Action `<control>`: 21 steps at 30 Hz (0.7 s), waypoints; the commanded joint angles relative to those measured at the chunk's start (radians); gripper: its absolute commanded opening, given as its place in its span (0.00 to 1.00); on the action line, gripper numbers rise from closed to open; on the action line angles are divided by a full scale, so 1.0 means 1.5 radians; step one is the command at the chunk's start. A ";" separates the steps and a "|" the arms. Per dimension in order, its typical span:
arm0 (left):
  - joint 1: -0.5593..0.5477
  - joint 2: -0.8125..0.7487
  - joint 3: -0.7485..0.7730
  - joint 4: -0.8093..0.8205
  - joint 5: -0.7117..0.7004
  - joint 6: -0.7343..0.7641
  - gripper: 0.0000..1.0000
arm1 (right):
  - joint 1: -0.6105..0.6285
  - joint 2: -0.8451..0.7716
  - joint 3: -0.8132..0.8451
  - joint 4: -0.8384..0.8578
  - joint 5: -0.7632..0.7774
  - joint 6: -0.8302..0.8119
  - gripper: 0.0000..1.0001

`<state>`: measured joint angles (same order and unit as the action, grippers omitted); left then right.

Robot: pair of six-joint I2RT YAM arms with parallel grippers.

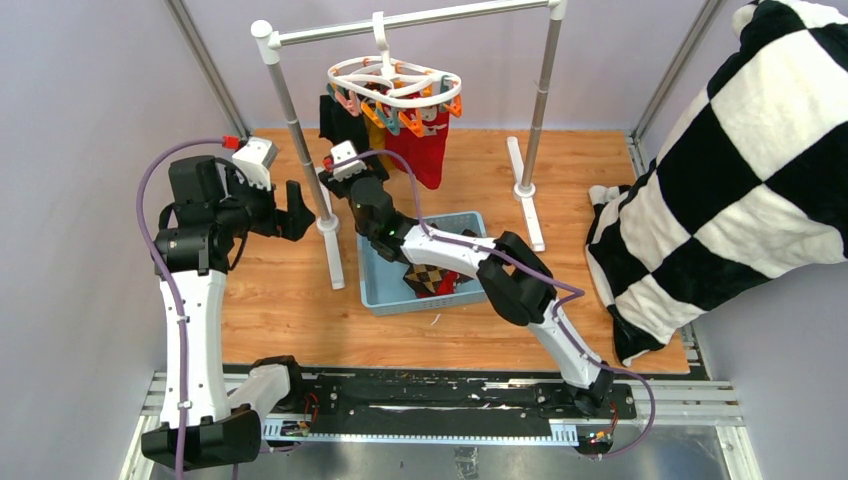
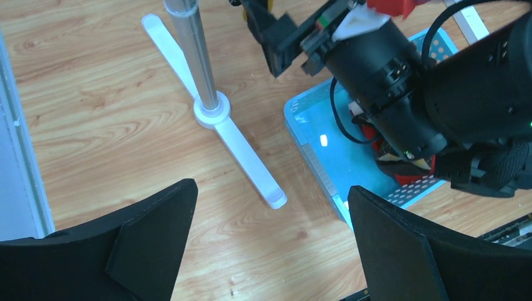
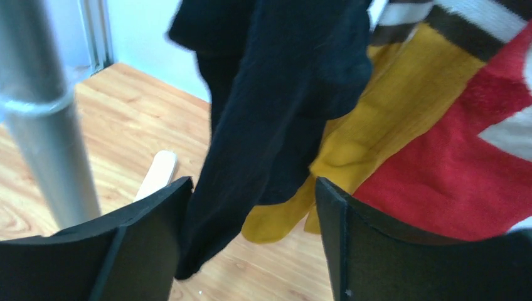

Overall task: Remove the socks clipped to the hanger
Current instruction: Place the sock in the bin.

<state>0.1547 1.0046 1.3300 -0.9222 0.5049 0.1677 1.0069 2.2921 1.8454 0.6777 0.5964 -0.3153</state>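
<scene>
The white ring hanger [image 1: 395, 83] hangs by its hook from the grey rail. Still clipped to it are a dark sock [image 1: 340, 120], a mustard sock [image 1: 377, 135] and a red sock [image 1: 428, 150]. My right gripper [image 1: 347, 172] is open just below them. In the right wrist view the dark sock [image 3: 263, 125] hangs with its toe between my open fingers [image 3: 251, 238], with the mustard sock [image 3: 383, 113] and the red sock [image 3: 464, 175] behind it. A brown-tan argyle sock [image 1: 432, 278] lies in the blue basket [image 1: 372, 285]. My left gripper [image 1: 296, 210] is open and empty [image 2: 273, 244] over the floor.
The grey rail stand's left post [image 1: 300, 130] and its white foot [image 2: 241, 153] stand between my two grippers. The right post [image 1: 540, 100] is to the right of the basket. A black-and-white checkered blanket [image 1: 740, 150] fills the right side. The basket corner [image 2: 313, 144] shows in the left wrist view.
</scene>
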 commanded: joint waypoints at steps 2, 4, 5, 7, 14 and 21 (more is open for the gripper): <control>0.004 -0.011 0.018 -0.011 0.014 0.013 1.00 | -0.024 -0.011 0.021 0.047 0.003 -0.040 0.50; 0.004 -0.008 0.019 -0.011 0.023 0.008 1.00 | -0.026 -0.033 -0.009 0.055 -0.030 -0.035 0.31; 0.004 -0.006 0.021 -0.011 0.026 0.006 1.00 | -0.027 -0.046 -0.024 0.055 -0.047 -0.031 0.24; 0.004 -0.005 0.022 -0.010 0.029 0.003 1.00 | -0.027 -0.081 -0.062 0.054 -0.087 -0.013 0.11; 0.004 -0.015 0.013 -0.010 0.064 0.007 0.99 | -0.028 -0.264 -0.271 0.042 -0.297 0.096 0.00; 0.004 -0.020 -0.004 -0.010 0.159 0.008 1.00 | -0.047 -0.430 -0.419 0.017 -0.544 0.300 0.00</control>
<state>0.1551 0.9905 1.3334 -0.9260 0.6292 0.1730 0.9588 1.7454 1.3041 0.7033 0.0452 -0.0860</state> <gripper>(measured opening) 0.993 0.019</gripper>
